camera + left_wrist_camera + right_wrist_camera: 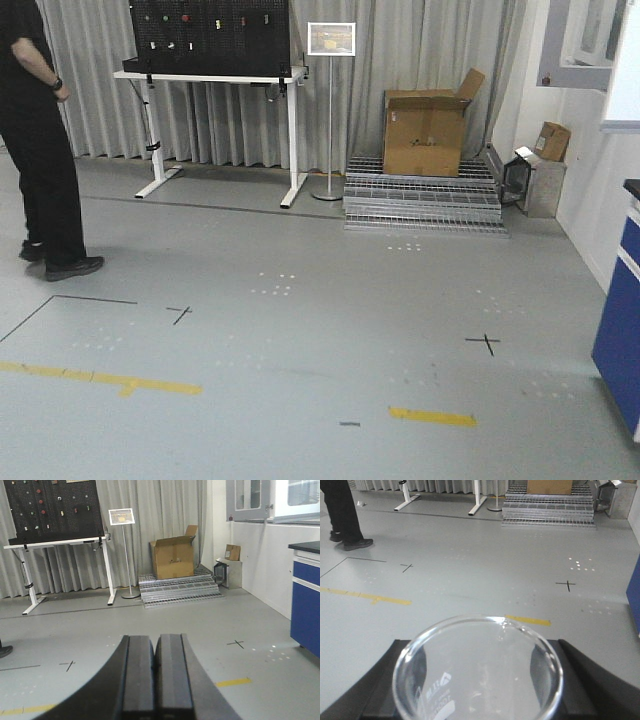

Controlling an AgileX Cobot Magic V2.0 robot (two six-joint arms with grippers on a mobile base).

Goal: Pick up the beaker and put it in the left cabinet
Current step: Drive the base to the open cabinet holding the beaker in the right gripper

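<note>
The beaker point(477, 675), clear glass with white print and a pour lip on its far rim, fills the bottom of the right wrist view. My right gripper point(479, 650) is shut on it, a black finger point(380, 680) pressing each side. It hangs above grey floor. My left gripper point(154, 639) is shut with nothing in it, its two black pads touching, and it points out over the floor. The left cabinet is at the upper right of the left wrist view. Neither gripper shows in the front view.
A person in black point(35, 140) stands at the far left. Ahead are a white-legged table with a black pegboard point(215, 75), a sign stand point(330, 110) and a cardboard box point(425, 135) on metal gratings point(425, 205). A blue bench cupboard point(620, 320) is at the right.
</note>
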